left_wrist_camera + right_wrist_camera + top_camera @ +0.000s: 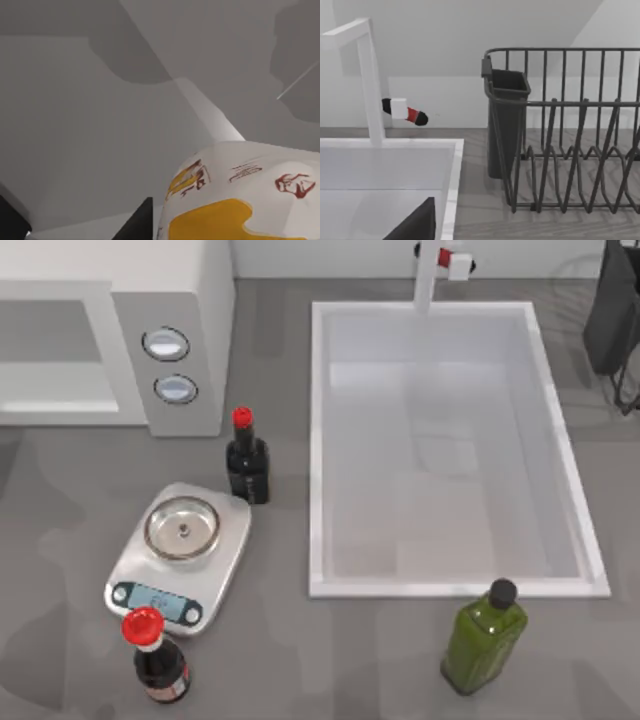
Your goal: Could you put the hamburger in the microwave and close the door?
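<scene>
Hamburger (240, 195), cream wrapper with yellow patch and red prints, close before left wrist, apparently over grey counter; jaw state indiscernible.

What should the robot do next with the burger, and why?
Probably move the hamburger onto the microwave floor: it sits beside the left hand, grey countertop beneath, not yet in the cavity. Right hand idles by the dish rack.

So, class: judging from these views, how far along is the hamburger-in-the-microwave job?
Done: the microwave appears open, its grey cavity exposed. In hand: the left wrist view shows the hamburger close up against grey surfaces, apparently being carried. Left: setting it down inside and closing the door.
</scene>
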### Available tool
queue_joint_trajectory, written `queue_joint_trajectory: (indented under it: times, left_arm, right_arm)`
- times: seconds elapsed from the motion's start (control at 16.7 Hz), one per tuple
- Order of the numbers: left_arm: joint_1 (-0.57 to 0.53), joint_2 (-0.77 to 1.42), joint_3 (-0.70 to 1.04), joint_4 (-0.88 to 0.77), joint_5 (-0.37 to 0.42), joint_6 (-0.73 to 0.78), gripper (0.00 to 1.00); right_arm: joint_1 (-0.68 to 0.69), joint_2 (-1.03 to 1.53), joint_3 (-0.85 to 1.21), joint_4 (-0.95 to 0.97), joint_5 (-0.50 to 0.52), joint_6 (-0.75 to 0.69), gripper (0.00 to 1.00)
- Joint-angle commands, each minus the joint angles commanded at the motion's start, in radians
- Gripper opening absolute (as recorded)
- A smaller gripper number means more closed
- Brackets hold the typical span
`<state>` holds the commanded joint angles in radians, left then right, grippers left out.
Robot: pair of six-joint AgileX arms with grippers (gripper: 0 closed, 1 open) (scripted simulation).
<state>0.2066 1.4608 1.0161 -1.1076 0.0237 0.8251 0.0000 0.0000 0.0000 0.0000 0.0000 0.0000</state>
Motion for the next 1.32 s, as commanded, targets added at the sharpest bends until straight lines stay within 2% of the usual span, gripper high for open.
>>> queue_joint_trajectory:
  times: [0.24, 0.48, 0.66, 1.32]
  left_arm:
    - [0.000, 0.024, 0.006, 0.058, 0.006, -0.024, 0.00]
    - [-0.003, 0.110, 0.013, 0.276, 0.026, -0.102, 0.00]
    - [-0.009, 0.207, 0.004, 0.532, 0.049, -0.192, 0.00]
    - [-0.038, 0.558, -0.115, 1.674, 0.140, -0.611, 0.00]
  right_arm:
    - [0.000, 0.000, 0.000, 0.000, 0.000, 0.000, 1.00]
    - [0.000, 0.000, 0.000, 0.000, 0.000, 0.000, 1.00]
    - [0.000, 0.000, 0.000, 0.000, 0.000, 0.000, 1.00]
    - [0.000, 0.000, 0.000, 0.000, 0.000, 0.000, 1.00]
